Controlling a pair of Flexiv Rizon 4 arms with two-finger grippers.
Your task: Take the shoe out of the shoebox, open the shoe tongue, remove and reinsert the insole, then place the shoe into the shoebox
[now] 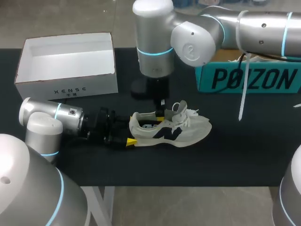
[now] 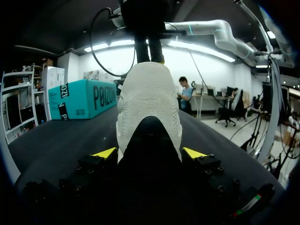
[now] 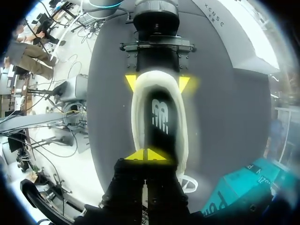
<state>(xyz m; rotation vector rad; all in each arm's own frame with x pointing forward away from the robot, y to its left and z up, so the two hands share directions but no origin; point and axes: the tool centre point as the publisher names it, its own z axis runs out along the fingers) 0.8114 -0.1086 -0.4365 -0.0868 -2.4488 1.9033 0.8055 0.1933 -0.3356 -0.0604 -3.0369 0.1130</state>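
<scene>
Over on the left, the white shoebox (image 1: 66,85) sits open with nothing in it, so the take-it-out step looks done. Next along, the left gripper (image 2: 150,153) is clamped on the shoe (image 1: 176,132) at the heel, one yellow tip on each side, pinning it flat on the black table (image 1: 235,155) in the middle. The dark insole (image 3: 159,117) is lying inside the shoe, and honestly I can't tell if it's waiting to come out or has been put back. The right gripper (image 3: 146,155) reaches down into the opening near the tongue with its tips pinched together, maybe on the insole's edge, hard to say. Boxing the shoe is definitely left to do. The teal box (image 1: 249,79) on the far right isn't involved.
</scene>
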